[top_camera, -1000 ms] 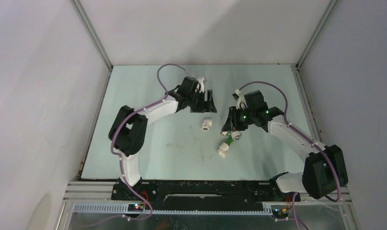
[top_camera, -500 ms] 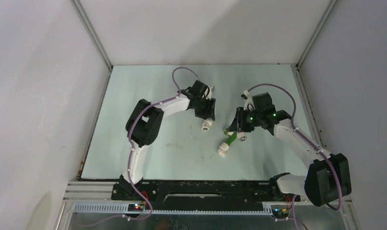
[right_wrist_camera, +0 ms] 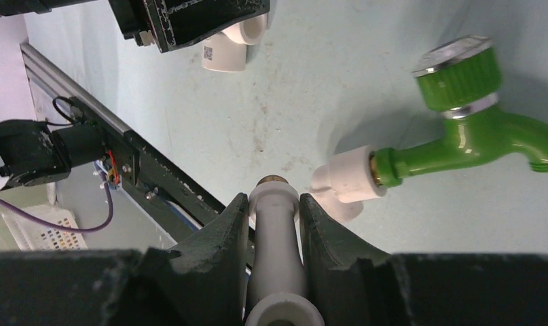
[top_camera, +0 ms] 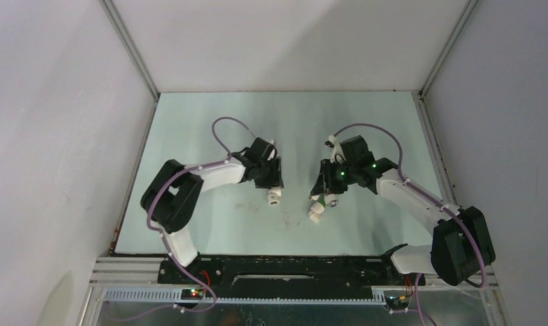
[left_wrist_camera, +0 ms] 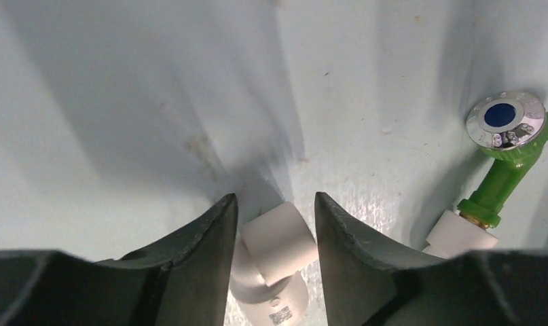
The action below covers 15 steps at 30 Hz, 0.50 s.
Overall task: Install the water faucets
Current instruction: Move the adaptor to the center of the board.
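Note:
My left gripper [left_wrist_camera: 276,200] is half open around a stubby white elbow pipe fitting [left_wrist_camera: 279,244] on the table; in the top view the gripper [top_camera: 269,186] is left of centre and the fitting [top_camera: 276,197] sticks out below it. My right gripper [right_wrist_camera: 274,200] is shut on the white pipe fitting [right_wrist_camera: 276,234], its brass threaded end pointing forward. In the top view that gripper [top_camera: 327,191] hangs over the green faucet [top_camera: 321,204]. The green faucet [right_wrist_camera: 475,139] lies on the table, screwed into another white fitting [right_wrist_camera: 345,182]. It also shows in the left wrist view [left_wrist_camera: 505,176].
The pale green table [top_camera: 210,129] is walled on the left, right and back. A black rail [top_camera: 291,268] with the arm bases runs along its near edge. The left gripper and its fitting [right_wrist_camera: 227,47] show at the top of the right wrist view.
My left gripper has moved toward the near side and left, moving the white fitting with it. My right gripper has shifted slightly toward the near side with the white pipe fitting.

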Each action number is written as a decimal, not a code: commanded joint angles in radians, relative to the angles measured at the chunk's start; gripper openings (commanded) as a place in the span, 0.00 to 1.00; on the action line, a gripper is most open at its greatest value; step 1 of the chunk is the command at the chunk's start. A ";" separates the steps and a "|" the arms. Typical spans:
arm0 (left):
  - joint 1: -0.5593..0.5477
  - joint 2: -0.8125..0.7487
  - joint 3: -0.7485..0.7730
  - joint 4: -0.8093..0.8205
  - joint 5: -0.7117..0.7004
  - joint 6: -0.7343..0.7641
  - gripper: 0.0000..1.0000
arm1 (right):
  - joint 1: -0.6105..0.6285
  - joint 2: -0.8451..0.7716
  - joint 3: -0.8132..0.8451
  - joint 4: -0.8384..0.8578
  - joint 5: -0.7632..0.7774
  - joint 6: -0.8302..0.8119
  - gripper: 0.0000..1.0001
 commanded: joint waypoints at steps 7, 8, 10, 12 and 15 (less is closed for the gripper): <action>0.025 -0.254 -0.254 -0.011 -0.215 -0.165 0.71 | 0.150 0.015 -0.005 0.096 0.042 0.104 0.00; 0.027 -0.284 -0.279 0.005 -0.202 -0.172 0.71 | 0.159 0.017 -0.013 0.108 0.042 0.117 0.00; 0.027 -0.330 -0.324 0.053 -0.157 -0.184 0.66 | 0.175 0.020 -0.025 0.144 0.034 0.147 0.00; 0.028 -0.352 -0.354 0.088 -0.099 -0.185 0.60 | 0.183 0.024 -0.038 0.172 0.023 0.178 0.00; 0.029 -0.339 -0.356 0.089 -0.076 -0.186 0.55 | 0.190 0.017 -0.056 0.201 0.017 0.209 0.00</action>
